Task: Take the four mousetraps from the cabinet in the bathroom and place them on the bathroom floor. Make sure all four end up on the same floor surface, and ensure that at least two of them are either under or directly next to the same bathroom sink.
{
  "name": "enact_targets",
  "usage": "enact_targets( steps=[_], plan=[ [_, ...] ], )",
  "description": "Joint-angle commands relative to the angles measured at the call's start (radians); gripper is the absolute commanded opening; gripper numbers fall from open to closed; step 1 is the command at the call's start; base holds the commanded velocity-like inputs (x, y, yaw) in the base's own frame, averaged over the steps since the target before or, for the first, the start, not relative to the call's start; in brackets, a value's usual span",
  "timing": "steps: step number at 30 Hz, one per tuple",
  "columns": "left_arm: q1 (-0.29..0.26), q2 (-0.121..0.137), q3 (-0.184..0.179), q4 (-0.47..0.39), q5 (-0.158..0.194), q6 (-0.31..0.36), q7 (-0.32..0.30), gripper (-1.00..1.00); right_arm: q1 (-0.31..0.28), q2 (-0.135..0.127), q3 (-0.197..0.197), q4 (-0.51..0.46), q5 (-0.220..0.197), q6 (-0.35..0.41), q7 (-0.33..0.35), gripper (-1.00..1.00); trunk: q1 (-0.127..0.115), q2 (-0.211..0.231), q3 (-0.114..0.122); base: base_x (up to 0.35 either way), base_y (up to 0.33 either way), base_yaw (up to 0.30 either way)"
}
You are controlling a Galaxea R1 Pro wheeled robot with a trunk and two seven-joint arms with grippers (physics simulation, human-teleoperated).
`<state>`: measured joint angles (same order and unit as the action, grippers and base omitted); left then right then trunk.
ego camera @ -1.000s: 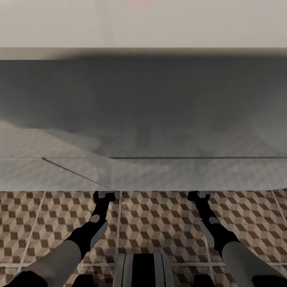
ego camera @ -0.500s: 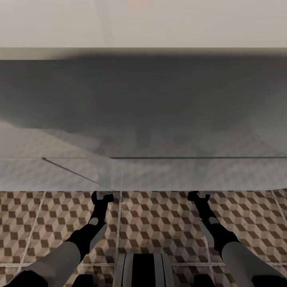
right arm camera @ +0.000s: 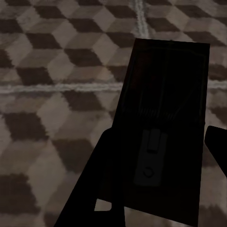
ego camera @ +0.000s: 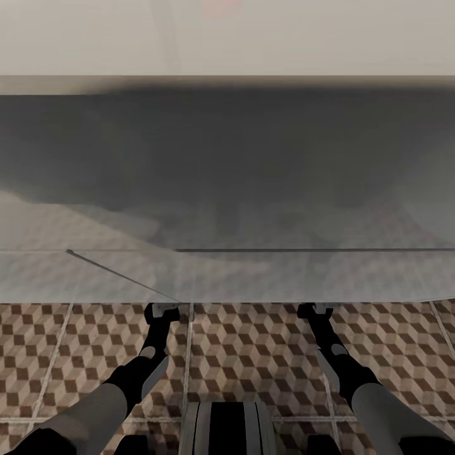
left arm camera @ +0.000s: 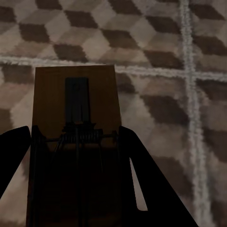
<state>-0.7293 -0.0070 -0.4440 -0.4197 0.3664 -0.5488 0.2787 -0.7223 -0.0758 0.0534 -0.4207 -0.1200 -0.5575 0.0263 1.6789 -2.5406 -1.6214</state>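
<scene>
Both black arms reach forward over the cube-patterned brown, beige and white tiled floor [ego camera: 253, 341]. Left gripper [left arm camera: 78, 156] closed around a flat brown wooden mousetrap with dark spring [left arm camera: 75, 101]. Right gripper [right arm camera: 156, 189] clamped on a second, shadowed dark mousetrap [right arm camera: 165, 94]. Beyond, a white sink block's glossy grey front face, wrists tucked beneath.
</scene>
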Motion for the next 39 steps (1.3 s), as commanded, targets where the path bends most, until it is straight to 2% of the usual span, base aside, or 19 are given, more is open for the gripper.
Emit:
enact_targets(
  steps=[1, 39],
  plan=[
    [-0.001, 0.000, -0.008, -0.001, 0.005, -0.004, 0.009, -1.00, 0.000, -0.001, 0.005, 0.001, -0.011, -0.004, 0.003, -1.00, 0.000, 0.000, 0.000, 0.000, 0.000, 0.000],
    [-0.001, -0.001, -0.004, -0.005, 0.008, -0.016, 0.010, -1.00, 0.000, -0.001, 0.005, -0.006, -0.011, -0.004, 0.003, -1.00, 0.000, 0.000, 0.000, 0.000, 0.000, 0.000]
  ],
)
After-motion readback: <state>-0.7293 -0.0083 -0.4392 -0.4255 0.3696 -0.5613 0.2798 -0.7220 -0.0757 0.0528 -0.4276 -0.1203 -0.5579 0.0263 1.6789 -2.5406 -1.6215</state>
